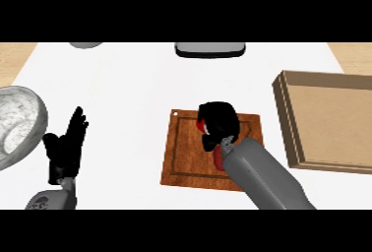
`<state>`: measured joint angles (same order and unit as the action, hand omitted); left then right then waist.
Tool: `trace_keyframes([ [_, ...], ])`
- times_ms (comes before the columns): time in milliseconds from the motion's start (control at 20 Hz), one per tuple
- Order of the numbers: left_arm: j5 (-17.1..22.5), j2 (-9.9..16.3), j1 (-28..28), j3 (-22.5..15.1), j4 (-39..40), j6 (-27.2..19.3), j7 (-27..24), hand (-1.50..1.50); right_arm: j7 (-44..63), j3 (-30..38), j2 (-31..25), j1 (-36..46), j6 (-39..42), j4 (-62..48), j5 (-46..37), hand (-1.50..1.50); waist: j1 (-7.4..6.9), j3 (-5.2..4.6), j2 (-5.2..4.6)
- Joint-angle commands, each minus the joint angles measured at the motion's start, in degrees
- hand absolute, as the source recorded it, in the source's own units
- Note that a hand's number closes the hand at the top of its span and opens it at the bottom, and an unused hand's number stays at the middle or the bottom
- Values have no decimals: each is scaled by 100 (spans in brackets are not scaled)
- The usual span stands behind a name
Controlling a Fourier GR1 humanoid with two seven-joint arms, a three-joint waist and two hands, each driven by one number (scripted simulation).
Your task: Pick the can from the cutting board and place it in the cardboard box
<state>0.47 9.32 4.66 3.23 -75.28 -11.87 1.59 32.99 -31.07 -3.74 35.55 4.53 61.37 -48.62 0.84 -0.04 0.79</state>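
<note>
A brown wooden cutting board (189,157) lies at the middle of the white counter. My right hand (218,120) is over the board's upper right part, fingers curled around a red can (201,126). Only slivers of the can's red show: one at the hand's left edge, another near the wrist. The cardboard box (291,128), shallow and open-topped, sits to the right of the board. My left hand (67,145) rests at the left of the view, fingers straight and pointing up, holding nothing.
A large speckled metal bowl (15,123) sits at the left edge beside my left hand. A grey-and-black object (209,49) lies at the counter's far edge, and a grey rounded object (85,45) shows at top left.
</note>
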Motion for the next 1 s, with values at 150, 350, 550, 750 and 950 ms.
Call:
trace_keyframes([
  [150,134,158,-293,318,27,-51,-32,0,-1893,-1153,-1490,-2123,22,1376,10,150,518,11,95],
  [350,21,1,-424,242,17,-224,-123,0,-2696,-1079,-2770,-2804,-327,2714,46,150,667,-2,122],
  [550,161,159,-511,378,-114,-83,-72,0,-3335,-620,-3953,-3702,-885,4038,325,150,687,0,130],
  [750,133,56,-543,369,-144,-192,-138,0,-3759,143,-4804,-4448,-1256,5279,1003,150,795,-4,127],
  [950,196,189,-605,420,-350,-95,-32,0,-3785,1202,-5438,-5057,-1321,6287,1977,150,756,-5,117],
])
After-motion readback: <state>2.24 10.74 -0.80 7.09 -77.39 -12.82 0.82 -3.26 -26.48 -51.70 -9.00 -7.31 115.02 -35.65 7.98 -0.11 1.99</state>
